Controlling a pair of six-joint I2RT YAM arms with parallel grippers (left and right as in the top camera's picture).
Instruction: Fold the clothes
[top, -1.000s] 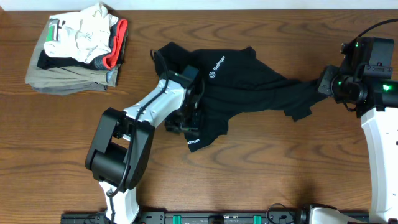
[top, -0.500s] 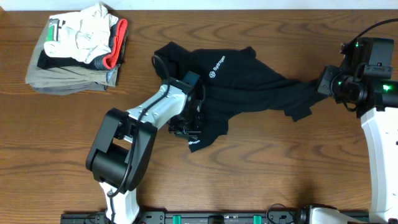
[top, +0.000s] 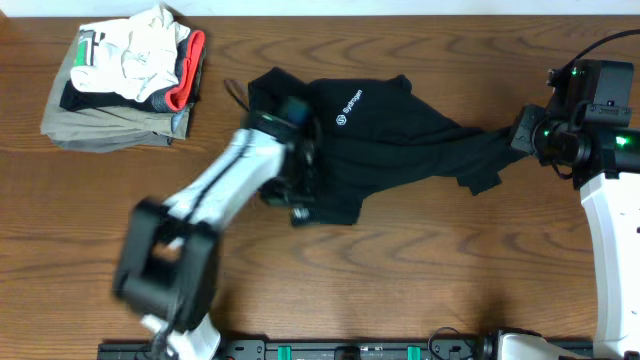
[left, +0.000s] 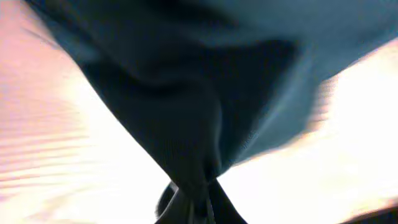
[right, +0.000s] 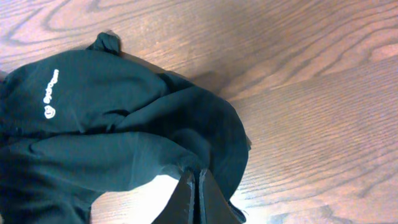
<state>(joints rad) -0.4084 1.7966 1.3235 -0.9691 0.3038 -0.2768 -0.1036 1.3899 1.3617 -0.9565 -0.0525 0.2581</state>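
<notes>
The clothes, a black top (top: 400, 135) with a small white logo, lies crumpled across the table's middle, stretched toward the right. My left gripper (top: 298, 195) is shut on its lower left hem; in the left wrist view a pinched fold of the black top (left: 186, 124) rises from my left gripper (left: 198, 208). My right gripper (top: 520, 135) is shut on the right end of the garment. The right wrist view has my right gripper (right: 198, 180) closed tight on a fold, with the top (right: 93, 118) hanging bunched ahead of it.
A stack of folded garments (top: 125, 75) in khaki, white and red trim sits at the table's far left corner. Brown wooden tabletop (top: 450, 270) surrounds the black top. A black rail (top: 350, 350) runs along the near edge.
My left gripper closed on the hem and has moved up with it, its arm blurred by motion. The right arm has not moved.
</notes>
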